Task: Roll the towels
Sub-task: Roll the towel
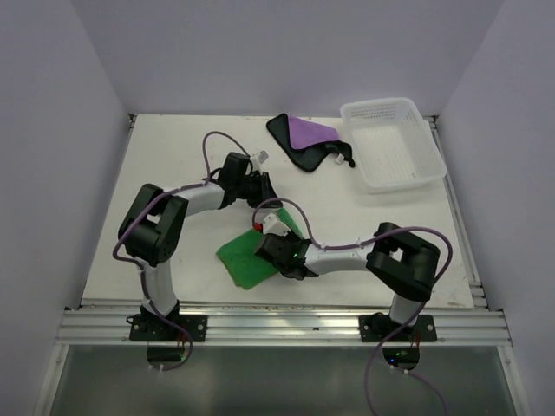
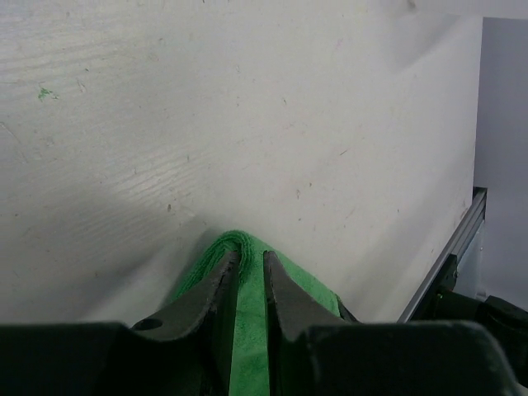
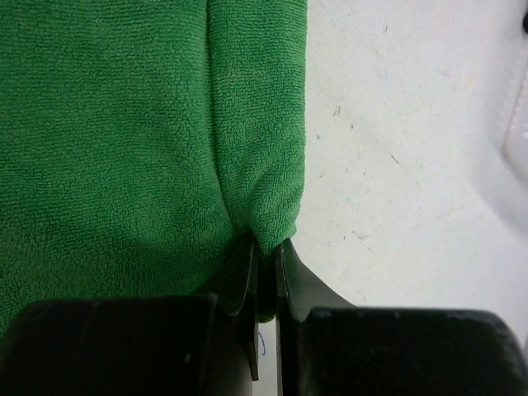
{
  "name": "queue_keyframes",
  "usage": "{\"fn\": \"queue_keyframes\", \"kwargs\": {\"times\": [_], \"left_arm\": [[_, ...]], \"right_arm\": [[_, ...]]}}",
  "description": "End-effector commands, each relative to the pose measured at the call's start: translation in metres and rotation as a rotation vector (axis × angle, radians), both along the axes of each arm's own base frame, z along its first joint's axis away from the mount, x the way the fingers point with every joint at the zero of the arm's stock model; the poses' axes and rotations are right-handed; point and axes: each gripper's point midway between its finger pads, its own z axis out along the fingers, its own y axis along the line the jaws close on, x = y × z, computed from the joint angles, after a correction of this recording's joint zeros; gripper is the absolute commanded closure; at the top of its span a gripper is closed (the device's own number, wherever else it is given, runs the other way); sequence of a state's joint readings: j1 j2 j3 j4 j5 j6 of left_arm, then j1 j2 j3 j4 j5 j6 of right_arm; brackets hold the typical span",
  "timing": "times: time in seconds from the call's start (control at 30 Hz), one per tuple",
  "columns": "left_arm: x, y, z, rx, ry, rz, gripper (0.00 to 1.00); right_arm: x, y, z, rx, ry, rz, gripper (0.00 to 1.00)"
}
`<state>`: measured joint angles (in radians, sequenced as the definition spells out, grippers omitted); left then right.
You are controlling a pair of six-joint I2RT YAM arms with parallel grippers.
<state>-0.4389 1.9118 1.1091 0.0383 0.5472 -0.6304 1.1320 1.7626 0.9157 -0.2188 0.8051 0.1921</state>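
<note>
Green towel (image 1: 244, 258) — on the table (image 1: 173, 165), near its front middle, partly folded, held by both arms.
Left pincer (image 2: 250, 257) — clamped on a bunched fold of the green towel.
Right pincer (image 3: 266, 247) — nipped tight on a doubled edge of the same cloth.
Purple towel (image 1: 308, 134) — far side, crumpled, black back showing, just beside the white basket (image 1: 390, 147).

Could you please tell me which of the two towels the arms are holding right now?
The green towel, pinched by both the left gripper and right gripper; the purple towel lies untouched beside the white basket.
</note>
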Motion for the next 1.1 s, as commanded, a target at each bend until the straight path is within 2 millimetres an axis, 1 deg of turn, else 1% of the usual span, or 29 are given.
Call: {"fn": "queue_keyframes", "kwargs": {"times": [0.0,0.13,0.17,0.2,0.23,0.33,0.4,0.53,0.67,0.7,0.73,0.8,0.87,0.9,0.97,1.07], "left_arm": [[0.011,0.000,0.029,-0.011,-0.084,-0.009,0.78],[0.012,0.002,0.034,0.000,-0.100,-0.004,0.78],[0.008,0.006,0.032,0.024,-0.075,0.002,0.78],[0.010,0.008,0.037,0.035,-0.098,0.014,0.78],[0.009,0.008,0.040,0.036,-0.106,0.012,0.78],[0.006,0.008,0.053,0.024,-0.127,0.013,0.78],[0.004,0.007,0.062,0.017,-0.151,0.008,0.78],[-0.004,0.002,0.073,-0.003,-0.183,-0.012,0.78],[-0.020,-0.006,0.064,-0.015,-0.162,-0.064,0.78],[-0.020,-0.010,0.061,-0.022,-0.179,-0.077,0.78],[-0.026,-0.015,0.057,-0.021,-0.178,-0.098,0.78],[-0.032,-0.018,0.041,-0.006,-0.154,-0.110,0.78],[-0.036,-0.023,0.035,-0.021,-0.147,-0.129,0.79],[-0.039,-0.024,0.028,-0.023,-0.124,-0.131,0.79],[-0.039,-0.028,0.026,-0.040,-0.126,-0.144,0.79],[-0.040,-0.034,0.030,-0.068,-0.134,-0.162,0.80]], "right_arm": [[-0.002,-0.003,0.004,-0.135,-0.055,-0.001,1.00],[-0.012,0.004,-0.003,-0.224,-0.065,0.046,1.00],[-0.013,0.006,-0.004,-0.241,-0.070,0.051,1.00],[-0.012,0.010,-0.002,-0.250,-0.081,0.052,1.00],[-0.015,0.009,-0.009,-0.289,-0.075,0.064,1.00],[-0.018,0.015,-0.015,-0.333,-0.069,0.085,1.00],[-0.018,0.020,-0.014,-0.346,-0.073,0.093,1.00],[-0.020,0.020,-0.025,-0.415,-0.047,0.106,1.00],[-0.021,0.024,-0.030,-0.442,-0.033,0.119,1.00],[-0.021,0.025,-0.031,-0.449,-0.031,0.121,1.00],[-0.021,0.025,-0.032,-0.456,-0.028,0.124,1.00],[-0.022,0.024,-0.036,-0.477,-0.024,0.131,1.00],[-0.023,0.025,-0.038,-0.490,-0.017,0.139,1.00],[-0.023,0.024,-0.039,-0.499,-0.015,0.142,1.00],[-0.024,0.025,-0.040,-0.505,-0.011,0.146,1.00],[-0.024,0.025,-0.044,-0.516,0.006,0.152,1.00]]}}
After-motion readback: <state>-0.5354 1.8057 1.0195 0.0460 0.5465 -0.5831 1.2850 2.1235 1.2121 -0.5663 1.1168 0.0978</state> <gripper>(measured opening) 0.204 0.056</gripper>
